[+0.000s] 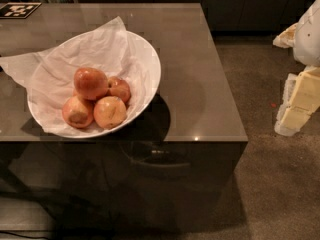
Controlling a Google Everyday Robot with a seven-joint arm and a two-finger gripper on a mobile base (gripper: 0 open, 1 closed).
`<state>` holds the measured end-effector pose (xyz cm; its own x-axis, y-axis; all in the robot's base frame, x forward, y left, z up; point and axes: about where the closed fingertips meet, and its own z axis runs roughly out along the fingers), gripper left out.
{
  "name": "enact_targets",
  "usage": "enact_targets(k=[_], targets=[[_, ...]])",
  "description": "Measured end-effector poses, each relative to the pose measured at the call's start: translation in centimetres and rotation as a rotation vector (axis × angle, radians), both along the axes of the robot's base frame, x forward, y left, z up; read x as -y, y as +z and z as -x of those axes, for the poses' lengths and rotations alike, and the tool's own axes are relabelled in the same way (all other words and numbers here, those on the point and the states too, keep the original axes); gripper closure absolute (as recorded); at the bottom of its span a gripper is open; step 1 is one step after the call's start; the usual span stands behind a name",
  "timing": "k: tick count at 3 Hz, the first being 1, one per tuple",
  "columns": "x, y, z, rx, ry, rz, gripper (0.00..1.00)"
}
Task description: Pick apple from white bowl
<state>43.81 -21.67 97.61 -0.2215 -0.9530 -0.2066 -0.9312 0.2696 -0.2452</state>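
Four apples, one white bowl, one gripper far right.

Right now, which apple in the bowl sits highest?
The glossy orange-red apple, resting atop the three paler, blotchy ones in the white bowl. The gripper hangs far right, off the table.

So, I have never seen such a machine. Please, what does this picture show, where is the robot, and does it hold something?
There is one picture, from the robot's only camera, looking down at a dark glossy table. On it stands a white bowl lined with tissue paper. Inside are four apples; the reddest apple lies on top. The pale shape at the right edge is the gripper, the robot's hand. It is over the floor beside the table, apart from the bowl, and touches no apple.
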Motion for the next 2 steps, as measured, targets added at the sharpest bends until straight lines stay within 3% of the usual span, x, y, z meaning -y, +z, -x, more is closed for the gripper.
enact_targets(k=[2], targets=[[-0.86,0.94,-0.05,0.016,0.013,-0.020,0.00]])
